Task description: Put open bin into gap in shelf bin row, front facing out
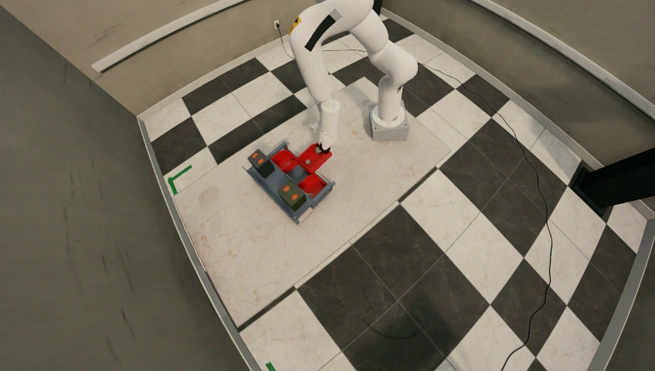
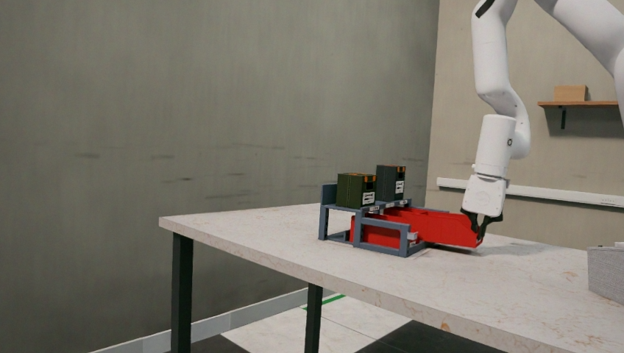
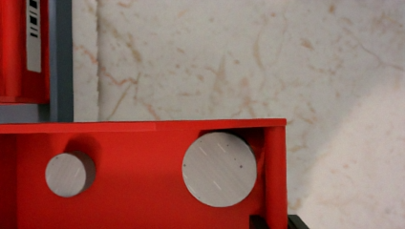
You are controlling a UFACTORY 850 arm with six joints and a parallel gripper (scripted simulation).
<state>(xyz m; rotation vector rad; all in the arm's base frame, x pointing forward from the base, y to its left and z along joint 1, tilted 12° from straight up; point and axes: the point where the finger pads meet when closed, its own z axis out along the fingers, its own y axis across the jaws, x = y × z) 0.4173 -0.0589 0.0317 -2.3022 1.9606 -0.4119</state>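
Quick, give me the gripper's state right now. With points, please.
Gripper (image 1: 324, 151) (image 2: 480, 238) (image 3: 274, 228): closed, its fingers holding the near end wall of the red bin (image 1: 314, 161) (image 2: 450, 229) (image 3: 138, 176) that sticks out from the shelf (image 1: 276, 181) (image 2: 380, 250) (image 3: 61, 62).
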